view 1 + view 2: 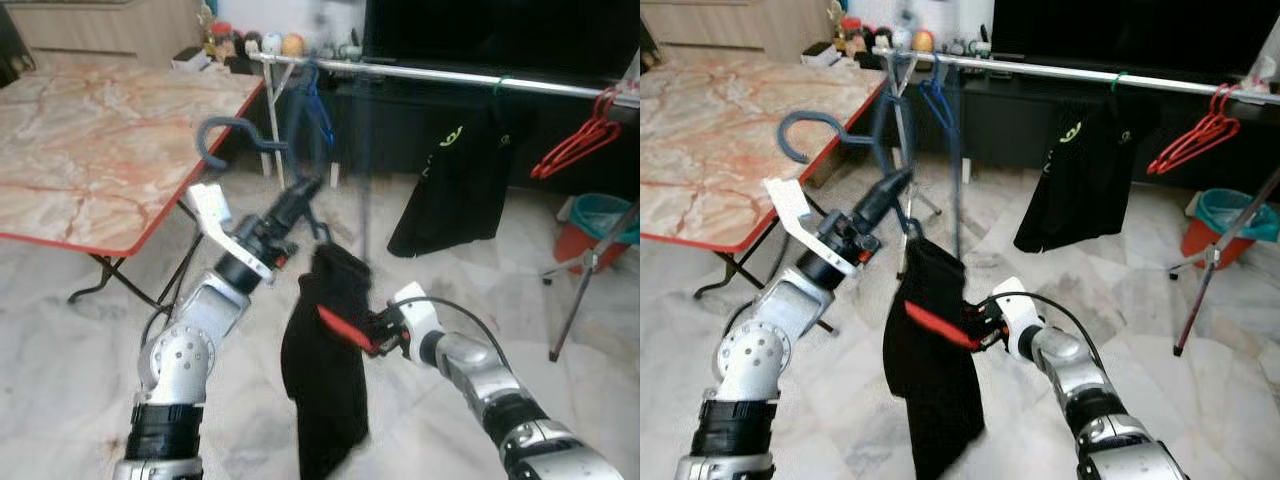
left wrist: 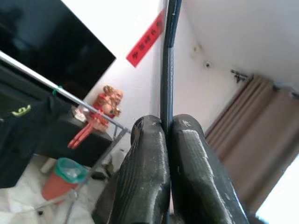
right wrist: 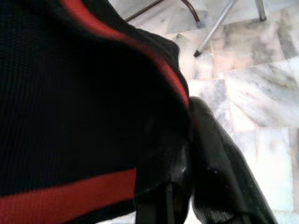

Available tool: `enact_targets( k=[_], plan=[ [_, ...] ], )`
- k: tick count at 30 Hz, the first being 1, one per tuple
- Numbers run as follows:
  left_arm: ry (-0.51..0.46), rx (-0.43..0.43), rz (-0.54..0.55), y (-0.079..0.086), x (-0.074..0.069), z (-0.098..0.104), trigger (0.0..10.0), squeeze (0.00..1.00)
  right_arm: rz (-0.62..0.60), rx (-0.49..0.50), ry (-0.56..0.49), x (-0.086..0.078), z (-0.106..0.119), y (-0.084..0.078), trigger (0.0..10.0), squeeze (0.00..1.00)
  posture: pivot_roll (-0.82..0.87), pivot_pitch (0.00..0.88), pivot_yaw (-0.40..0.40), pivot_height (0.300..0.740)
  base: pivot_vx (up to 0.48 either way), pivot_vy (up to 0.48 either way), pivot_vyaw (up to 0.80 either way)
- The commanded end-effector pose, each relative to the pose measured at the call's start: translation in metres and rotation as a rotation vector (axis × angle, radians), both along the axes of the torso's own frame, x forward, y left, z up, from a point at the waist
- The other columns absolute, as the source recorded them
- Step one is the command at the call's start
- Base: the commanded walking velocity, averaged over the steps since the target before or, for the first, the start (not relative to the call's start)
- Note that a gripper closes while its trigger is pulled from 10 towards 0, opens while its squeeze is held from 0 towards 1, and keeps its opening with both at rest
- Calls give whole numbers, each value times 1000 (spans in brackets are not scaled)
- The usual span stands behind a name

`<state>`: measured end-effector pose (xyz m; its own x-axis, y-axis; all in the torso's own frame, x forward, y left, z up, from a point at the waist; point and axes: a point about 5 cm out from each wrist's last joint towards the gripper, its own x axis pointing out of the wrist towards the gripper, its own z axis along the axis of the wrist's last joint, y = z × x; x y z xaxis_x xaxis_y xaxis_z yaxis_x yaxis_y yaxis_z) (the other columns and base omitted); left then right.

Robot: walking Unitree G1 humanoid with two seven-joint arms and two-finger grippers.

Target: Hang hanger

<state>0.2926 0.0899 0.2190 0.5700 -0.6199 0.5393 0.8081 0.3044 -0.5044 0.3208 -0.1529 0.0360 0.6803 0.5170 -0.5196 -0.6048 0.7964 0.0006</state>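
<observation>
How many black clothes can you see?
2. The red-striped garment dangles from the grey hanger in the left gripper, and the right gripper pinches it. The black shirt hangs on the metal rail. More may be hidden.

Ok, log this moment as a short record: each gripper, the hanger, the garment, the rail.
left gripper: raised, shut on a shoulder arm of the blue-grey hanger
right gripper: shut on black garment at its red stripe
black garment: draped on the hanger, hanging between the arms
hanger hook: up in the air, not yet on the rail
clothes rail: ahead, carrying a black shirt, red hangers and a blue hanger
table: to the left
</observation>
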Motion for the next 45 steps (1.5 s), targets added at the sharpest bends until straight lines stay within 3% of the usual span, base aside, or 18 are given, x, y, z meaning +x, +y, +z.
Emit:
enact_targets(
  k=[1,3,4,6,8,9,11,13,15,17,25,26,27,28,33,34,45],
  plan=[
    [10,-179,149,8,13,22,10000,0,4,13,1,-1,1,2,0,0,127,0,-2,740,0,0,0],
    [51,-311,167,12,18,29,10000,0,9,16,5,-1,0,2,0,0,126,0,-1,740,0,0,0],
    [50,-312,173,11,18,31,10000,0,10,16,6,-1,0,2,0,0,126,0,-1,740,0,0,0],
    [-25,-129,-24,-13,4,33,10000,0,12,18,8,-1,0,2,0,0,128,0,-3,740,0,0,0],
    [-183,248,-214,-37,-21,17,10000,0,17,18,11,-1,0,3,0,0,132,0,-3,740,0,0,0],
    [-213,326,-222,-39,-23,11,10000,0,18,17,12,-2,0,3,0,0,132,0,-3,740,0,0,0],
    [-222,375,-152,-39,-18,6,10000,0,20,17,13,-2,-1,3,0,0,134,0,-2,740,0,0,0],
    [-140,310,-83,-36,-7,6,10000,0,22,18,14,-3,-1,4,0,0,134,0,-1,740,0,0,0],
    [-198,461,-75,-36,-7,-2,10000,0,21,16,14,-3,-1,4,0,0,130,0,-3,740,0,0,0],
    [-249,694,-145,-34,-14,-24,10000,0,22,14,13,-3,-1,4,0,0,140,0,-6,740,0,0,0],
    [-216,834,-119,-18,-13,-48,10000,0,16,-14,10,-2,-1,-2,0,0,133,0,-6,740,0,0,0],
    [-212,834,-120,-17,-14,-50,10000,0,13,-36,13,-3,-3,-4,6706,0,134,0,-7,740,0,0,0],
    [-212,834,-120,-17,-14,-50,10000,0,13,-36,13,-3,-3,-4,6706,0,134,0,-7,740,0,0,0],
    [-212,834,-121,-16,-15,-50,10000,0,17,-42,17,-4,-4,-4,10000,0,136,0,-8,740,0,0,0],
    [-209,821,-116,-17,-16,-51,10000,0,18,-41,34,-7,-8,-4,10000,27,135,0,-11,740,0,0,0],
    [-208,821,-104,-16,-15,-50,10000,0,14,-36,35,-7,-8,-4,10000,1000,135,0,-11,740,0,0,0],
    [-205,820,-99,-16,-14,-53,10000,0,36,-89,67,-12,-14,-8,10000,1000,132,0,-10,740,0,0,0]
  ],
)
